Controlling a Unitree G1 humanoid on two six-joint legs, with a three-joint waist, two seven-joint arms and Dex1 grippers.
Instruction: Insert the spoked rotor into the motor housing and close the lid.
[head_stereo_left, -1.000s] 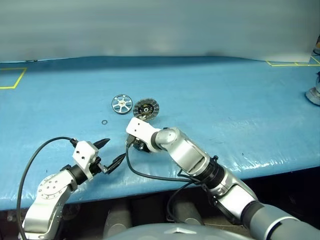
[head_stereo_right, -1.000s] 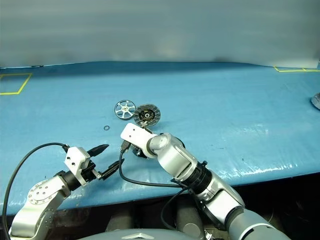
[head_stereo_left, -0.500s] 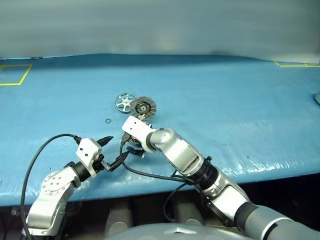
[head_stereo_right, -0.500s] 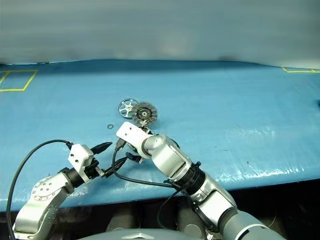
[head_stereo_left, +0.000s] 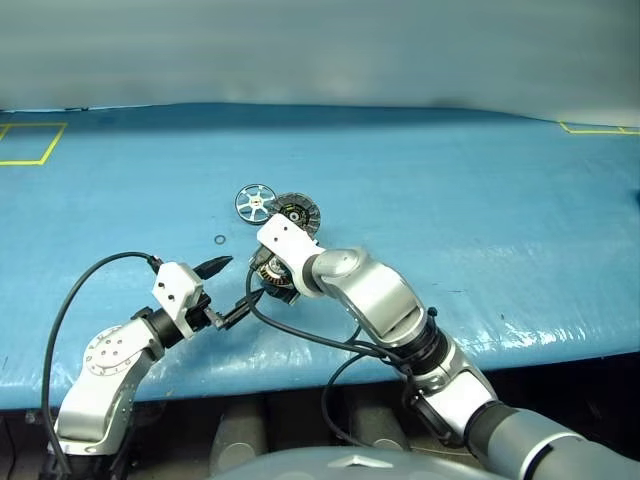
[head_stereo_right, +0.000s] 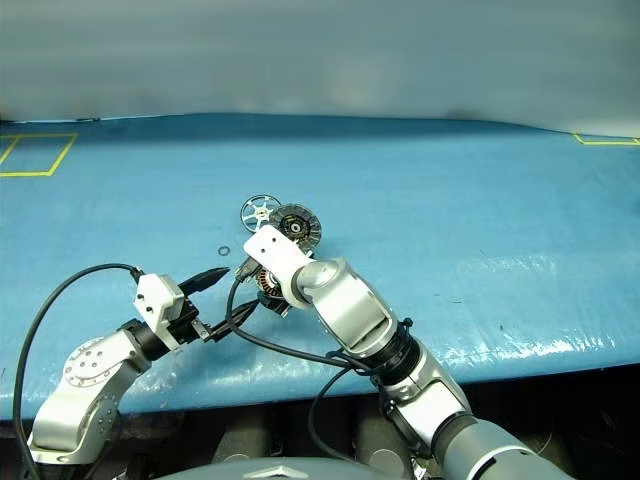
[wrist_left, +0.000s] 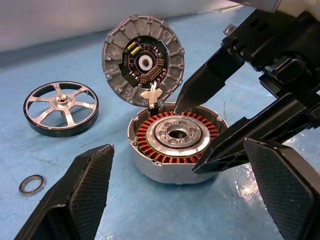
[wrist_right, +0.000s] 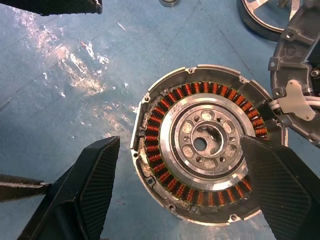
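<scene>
A: Left eye view, starting at the left of the frame: what is there?

B: Low on the left, the left hand (head_stereo_left: 228, 283) hangs just over the blue counter (head_stereo_left: 480, 200) with its two black fingers spread wide and nothing between them. A black cable loops back from its wrist.

A: And moving toward the middle?

B: A small dark ring (head_stereo_left: 219, 240) lies flat on the counter, just above that hand in the frame. To its right lies the spoked wheel (head_stereo_left: 255, 201), flat and silver. Touching or nearly touching it on the right is the lid (head_stereo_left: 297, 211), which stands tilted up on edge.

A: How does the lid look up close?

B: In the left wrist view the lid (wrist_left: 144, 61) leans back from the far rim of the motor drum (wrist_left: 176, 142), joined to it by a small white piece. Its dark inner face with small yellow marks is turned toward the camera, ringed by grey ribs.

A: Where is the drum?

B: It sits on the counter just below the lid in the left eye view, mostly behind the right wrist. The right wrist view looks straight down on it (wrist_right: 205, 150): copper windings ring a silver hub, and the top is uncovered.

A: The right hand?

B: The right hand (wrist_left: 200, 130) hovers over the drum, fingers spread to either side of it, gripping nothing. The wheel (wrist_left: 61, 107) lies apart from the drum.
</scene>
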